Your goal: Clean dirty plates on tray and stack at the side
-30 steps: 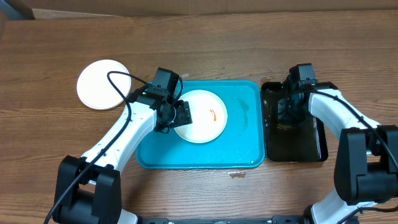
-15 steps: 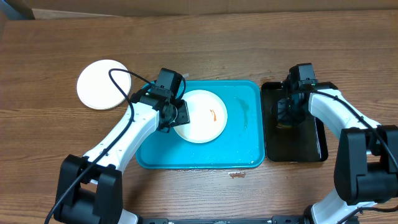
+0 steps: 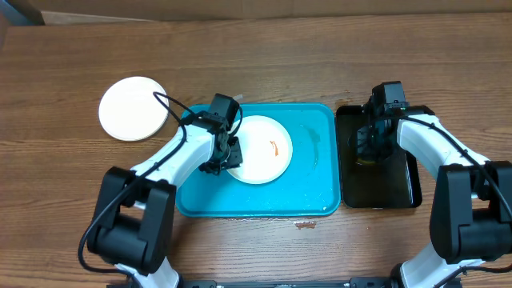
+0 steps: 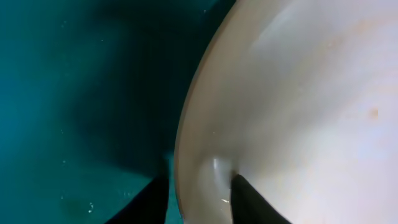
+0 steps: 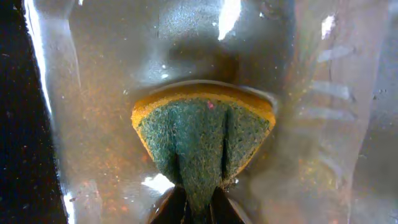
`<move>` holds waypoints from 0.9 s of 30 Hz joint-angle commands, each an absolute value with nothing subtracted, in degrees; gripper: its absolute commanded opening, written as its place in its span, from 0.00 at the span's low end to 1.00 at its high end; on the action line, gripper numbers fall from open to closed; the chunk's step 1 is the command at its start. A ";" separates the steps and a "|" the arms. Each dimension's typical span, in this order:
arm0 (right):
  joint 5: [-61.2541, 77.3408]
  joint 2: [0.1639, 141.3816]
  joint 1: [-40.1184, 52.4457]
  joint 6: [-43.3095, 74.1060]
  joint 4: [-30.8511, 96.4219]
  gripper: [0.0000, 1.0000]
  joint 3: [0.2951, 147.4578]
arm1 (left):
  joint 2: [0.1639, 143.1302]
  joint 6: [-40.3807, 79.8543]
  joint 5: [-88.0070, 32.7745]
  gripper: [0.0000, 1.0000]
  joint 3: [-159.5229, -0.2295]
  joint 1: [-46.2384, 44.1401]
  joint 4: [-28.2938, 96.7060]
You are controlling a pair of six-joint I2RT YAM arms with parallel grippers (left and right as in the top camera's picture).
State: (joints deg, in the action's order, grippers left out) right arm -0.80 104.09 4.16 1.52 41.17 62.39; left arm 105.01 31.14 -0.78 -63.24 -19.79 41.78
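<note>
One white dirty plate (image 3: 260,150) with a small orange smear (image 3: 274,147) lies in the turquoise tray (image 3: 312,188). My left gripper (image 3: 230,152) is at the plate's left edge. In the left wrist view its two dark fingers straddle the rim of the plate (image 4: 298,93), one inside and one outside over the tray floor (image 4: 74,93), and the left gripper (image 4: 202,202) is part open around the rim. My right gripper (image 3: 370,144) is over the black tray. The right gripper (image 5: 198,208) is shut on a green-and-yellow sponge (image 5: 202,134) that is pressed into shallow water.
A second white plate (image 3: 133,108) lies on the wooden table to the left of the turquoise tray. The narrow black tray (image 3: 400,188) holding water stands right against the turquoise tray's right side. A wet streak (image 3: 312,144) shows on the tray floor.
The left gripper has come down onto the plate's left rim and its jaws have narrowed around it. The right arm and sponge have not moved.
</note>
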 commanded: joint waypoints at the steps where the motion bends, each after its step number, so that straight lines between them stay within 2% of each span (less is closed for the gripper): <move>1: -0.54 103.94 4.10 1.69 40.56 0.04 61.89 | 106.19 30.87 -0.03 0.32 -62.94 -19.84 41.32; 8: -0.51 103.94 4.10 1.69 40.58 0.04 61.95 | 106.00 30.87 -0.01 0.41 -64.29 -19.84 41.80; 18: -0.51 103.94 4.10 1.67 40.62 0.05 61.95 | 105.97 30.89 -0.34 0.36 -65.54 -18.31 42.87; 27: -0.51 103.94 4.10 1.69 40.60 0.07 61.95 | 105.97 30.83 -6.11 0.33 -65.67 -14.33 42.76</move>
State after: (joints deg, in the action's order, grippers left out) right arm -0.80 104.09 4.16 1.52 40.99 62.35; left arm 105.19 31.14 -3.40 -64.29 -15.46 42.65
